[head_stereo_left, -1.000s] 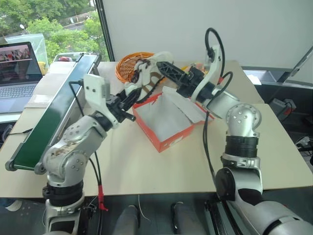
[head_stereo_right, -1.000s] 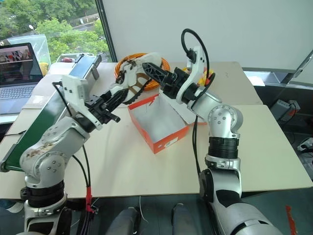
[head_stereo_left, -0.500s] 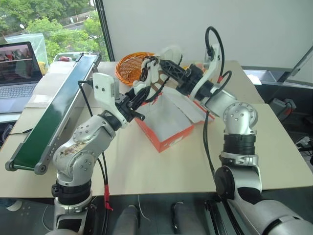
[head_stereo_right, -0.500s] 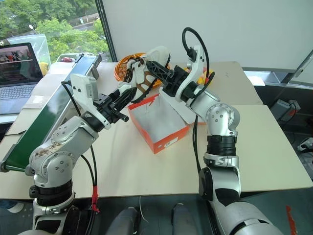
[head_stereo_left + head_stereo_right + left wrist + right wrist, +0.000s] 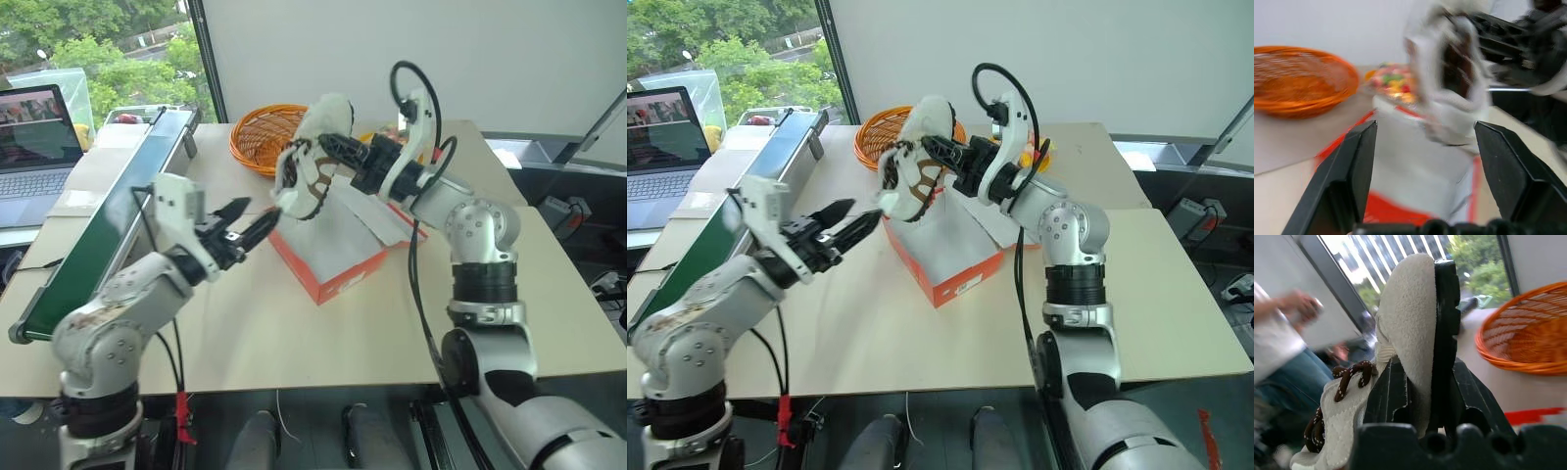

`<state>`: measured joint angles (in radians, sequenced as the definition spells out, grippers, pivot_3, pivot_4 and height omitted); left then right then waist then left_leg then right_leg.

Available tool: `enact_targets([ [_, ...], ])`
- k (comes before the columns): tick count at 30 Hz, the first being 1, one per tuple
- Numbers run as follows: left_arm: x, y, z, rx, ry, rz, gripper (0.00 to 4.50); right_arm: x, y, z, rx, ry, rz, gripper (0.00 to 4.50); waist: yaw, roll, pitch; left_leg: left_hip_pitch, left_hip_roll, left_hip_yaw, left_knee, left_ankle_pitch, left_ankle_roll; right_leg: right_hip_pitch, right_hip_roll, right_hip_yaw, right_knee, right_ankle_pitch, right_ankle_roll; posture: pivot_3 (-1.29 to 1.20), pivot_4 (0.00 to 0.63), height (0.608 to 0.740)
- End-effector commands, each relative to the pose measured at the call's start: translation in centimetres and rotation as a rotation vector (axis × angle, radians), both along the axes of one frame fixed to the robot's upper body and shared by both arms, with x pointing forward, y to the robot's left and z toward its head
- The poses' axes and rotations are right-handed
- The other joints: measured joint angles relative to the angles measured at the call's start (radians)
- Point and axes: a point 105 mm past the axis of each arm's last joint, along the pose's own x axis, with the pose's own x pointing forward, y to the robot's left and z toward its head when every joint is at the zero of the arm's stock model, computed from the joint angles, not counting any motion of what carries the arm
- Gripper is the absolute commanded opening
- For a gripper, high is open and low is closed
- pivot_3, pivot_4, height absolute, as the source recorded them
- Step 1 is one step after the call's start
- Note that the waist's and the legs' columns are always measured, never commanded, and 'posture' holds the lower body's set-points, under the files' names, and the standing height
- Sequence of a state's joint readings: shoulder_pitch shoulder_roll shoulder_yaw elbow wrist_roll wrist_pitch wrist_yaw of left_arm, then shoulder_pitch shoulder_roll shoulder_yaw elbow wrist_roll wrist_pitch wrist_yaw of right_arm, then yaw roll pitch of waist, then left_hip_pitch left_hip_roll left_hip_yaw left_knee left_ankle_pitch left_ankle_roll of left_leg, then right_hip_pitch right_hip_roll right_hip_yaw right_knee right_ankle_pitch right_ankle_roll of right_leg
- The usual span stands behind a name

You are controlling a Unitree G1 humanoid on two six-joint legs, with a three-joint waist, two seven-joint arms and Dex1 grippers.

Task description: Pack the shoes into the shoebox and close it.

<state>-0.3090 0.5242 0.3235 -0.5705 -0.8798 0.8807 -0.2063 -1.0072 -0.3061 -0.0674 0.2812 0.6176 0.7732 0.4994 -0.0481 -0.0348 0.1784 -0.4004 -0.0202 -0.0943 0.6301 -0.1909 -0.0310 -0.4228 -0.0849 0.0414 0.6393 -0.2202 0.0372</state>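
I see a cream shoe [image 5: 312, 162] with dark brown laces, a red-orange shoebox [image 5: 338, 245] lined white, an orange wicker basket [image 5: 261, 135], and a dark green conveyor belt [image 5: 103, 230].

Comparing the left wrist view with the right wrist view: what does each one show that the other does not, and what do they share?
Left wrist view alone: most of the open red-orange shoebox below the shoe, a packet of colourful sweets behind it, and the left gripper with its fingers apart, holding nothing.

Right wrist view alone: the right gripper clamped on the shoe's toe end, a blurred person near the window, and trees outside.

Both: the white shoe with dark laces, the orange wicker basket and some of the shoebox's red edge.
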Motion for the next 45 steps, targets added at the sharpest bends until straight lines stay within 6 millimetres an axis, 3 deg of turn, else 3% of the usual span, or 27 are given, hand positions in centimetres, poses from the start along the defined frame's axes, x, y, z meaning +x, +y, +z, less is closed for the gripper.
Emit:
enact_targets([
  [1, -0.4, -0.2, 1.1, -0.001, -0.055, -0.002, 3.40, 1.0, 1.0, -0.8, -0.242, -0.127, 0.031, 0.44, 0.001, 0.000, 0.000, 0.000, 0.000, 0.000, 0.000, 0.000, 0.000, 0.000, 0.000, 0.000, -0.001, 0.000, 0.000, 0.00, 0.150, 0.740],
  [7, -0.7, -1.8, 0.8, -0.016, -0.061, -0.028, 3.40, 3.2, 1.1, -5.8, -0.522, -0.127, 0.080, 0.44, 0.002, 0.000, 0.000, -0.001, 0.000, 0.001, 0.000, 0.000, 0.000, 0.000, 0.000, 0.000, -0.002, 0.000, 0.000, 0.00, 0.150, 0.740],
  [13, -0.9, -1.7, 0.8, -0.036, -0.065, 0.004, 3.40, 3.7, -0.1, -9.9, -0.699, -0.107, 0.118, 0.44, 0.002, -0.001, 0.000, -0.003, 0.000, 0.000, -0.001, 0.000, 0.000, 0.000, 0.000, 0.000, -0.005, 0.001, 0.000, 0.00, 0.150, 0.740],
  [17, -0.9, -1.6, 0.7, -0.049, -0.065, 0.020, 3.40, 3.9, -0.5, -10.5, -0.780, -0.120, 0.141, 0.44, 0.000, 0.000, 0.000, -0.002, 0.000, 0.000, -0.001, 0.000, 0.000, 0.000, 0.000, 0.000, -0.006, 0.001, 0.000, 0.00, 0.150, 0.740],
  [27, -1.0, -2.5, 0.3, -0.083, -0.063, 0.025, 3.40, 3.7, 1.4, -10.3, -0.978, -0.199, 0.233, 0.44, 0.000, 0.000, 0.000, -0.001, 0.000, 0.000, -0.002, 0.000, 0.000, 0.001, 0.000, 0.000, -0.006, 0.001, 0.000, 0.00, 0.150, 0.740],
  [31, -1.3, -2.8, 0.4, -0.099, -0.068, 0.029, 3.40, 3.6, 1.5, -11.2, -1.035, -0.202, 0.248, 0.44, 0.000, 0.000, 0.000, -0.001, 0.000, 0.000, -0.002, 0.000, -0.001, 0.001, 0.000, 0.000, -0.006, 0.001, 0.000, 0.00, 0.150, 0.740],
  [45, -2.0, -2.6, -0.2, -0.111, -0.057, 0.066, 3.40, 4.9, -1.5, -10.4, -1.121, -0.157, 0.113, 0.44, 0.002, 0.000, 0.000, -0.001, 0.000, 0.000, -0.001, 0.000, -0.001, 0.001, 0.000, 0.000, -0.005, 0.001, -0.001, 0.00, 0.150, 0.740],
])
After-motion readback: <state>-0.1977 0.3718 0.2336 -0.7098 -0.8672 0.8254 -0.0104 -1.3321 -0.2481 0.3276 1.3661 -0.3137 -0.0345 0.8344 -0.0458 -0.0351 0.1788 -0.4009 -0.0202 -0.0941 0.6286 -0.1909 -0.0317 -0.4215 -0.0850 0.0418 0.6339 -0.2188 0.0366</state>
